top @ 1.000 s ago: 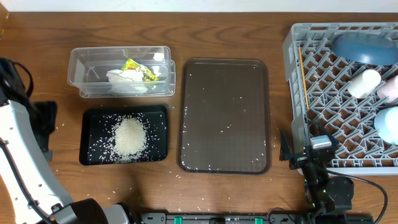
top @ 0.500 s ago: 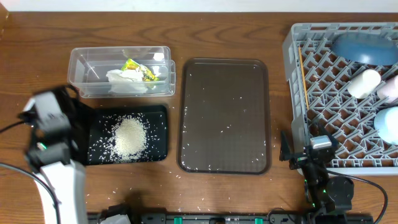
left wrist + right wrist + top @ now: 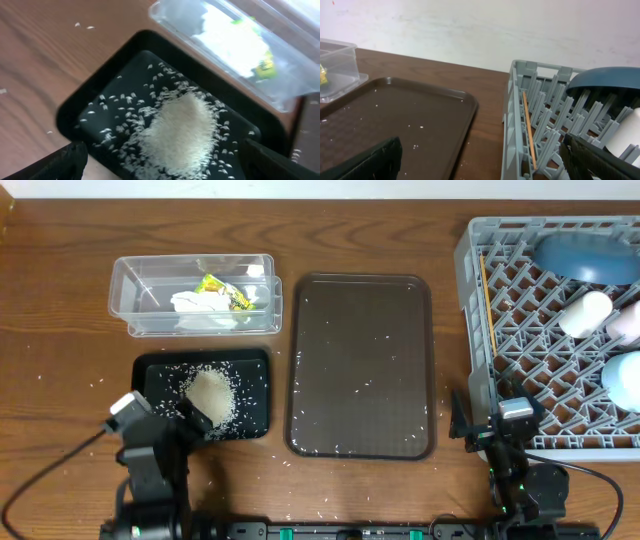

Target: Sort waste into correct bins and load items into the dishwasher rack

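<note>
both hands spread apart; left hand (image 3: 163, 415) moved down to black tray (image 3: 256, 426) near edge, right hand (image 3: 497, 422) unmoved.

Both arms are black, the left arm (image 3: 152, 462) with a pale block (image 3: 128, 406) and thin cable (image 3: 70, 451), the right arm (image 3: 520, 465) with a silver block (image 3: 517, 410) and looping cable (image 3: 590, 471).

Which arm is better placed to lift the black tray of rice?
Left. The left claw, open, hovers over the black tray of rice; the right claw sits beside the dishwasher rack, beyond the brown tray.
</note>
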Motion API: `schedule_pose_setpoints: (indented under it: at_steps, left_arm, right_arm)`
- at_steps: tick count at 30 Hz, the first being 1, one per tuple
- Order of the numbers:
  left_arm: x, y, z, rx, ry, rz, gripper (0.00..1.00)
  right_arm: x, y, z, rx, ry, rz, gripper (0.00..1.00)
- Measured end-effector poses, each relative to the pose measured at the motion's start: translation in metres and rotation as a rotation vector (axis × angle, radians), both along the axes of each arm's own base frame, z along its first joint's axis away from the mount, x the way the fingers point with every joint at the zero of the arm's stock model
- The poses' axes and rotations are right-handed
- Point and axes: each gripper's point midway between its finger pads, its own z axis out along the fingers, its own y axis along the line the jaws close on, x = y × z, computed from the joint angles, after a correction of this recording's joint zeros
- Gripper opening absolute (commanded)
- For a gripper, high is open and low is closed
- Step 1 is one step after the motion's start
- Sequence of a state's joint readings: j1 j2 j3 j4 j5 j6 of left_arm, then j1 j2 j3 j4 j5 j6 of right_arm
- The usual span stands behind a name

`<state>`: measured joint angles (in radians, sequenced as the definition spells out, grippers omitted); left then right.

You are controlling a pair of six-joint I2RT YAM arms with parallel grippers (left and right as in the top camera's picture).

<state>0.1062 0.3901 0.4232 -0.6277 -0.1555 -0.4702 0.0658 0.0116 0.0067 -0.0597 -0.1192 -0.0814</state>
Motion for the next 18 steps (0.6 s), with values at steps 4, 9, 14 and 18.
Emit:
schedule_pose_setpoints:
  at_steps: [4,9,14,18]
  left_arm:
    - [-0.001,-0.005,0.009,0.003,-0.099,-0.026,0.98]
    - [0.016,-0.009,0.022,0.078,-0.222,-0.099,0.98]
    - [0.036,-0.02,0.029,0.173,-0.341,-0.215,0.98]
    - [0.047,-0.025,0.038,0.222,-0.457,-0.26,0.98]
  right_arm:
    - [0.0,0.0,0.0,0.0,0.001,0.0,0.99]
    - [0.0,0.0,0.0,0.0,0.001,0.0,0.99]
    - [0.0,0.0,0.0,0.0,0.0,0.0,0.99]
    - [0.0,0.0,0.0,0.0,0.0,0.0,0.99]
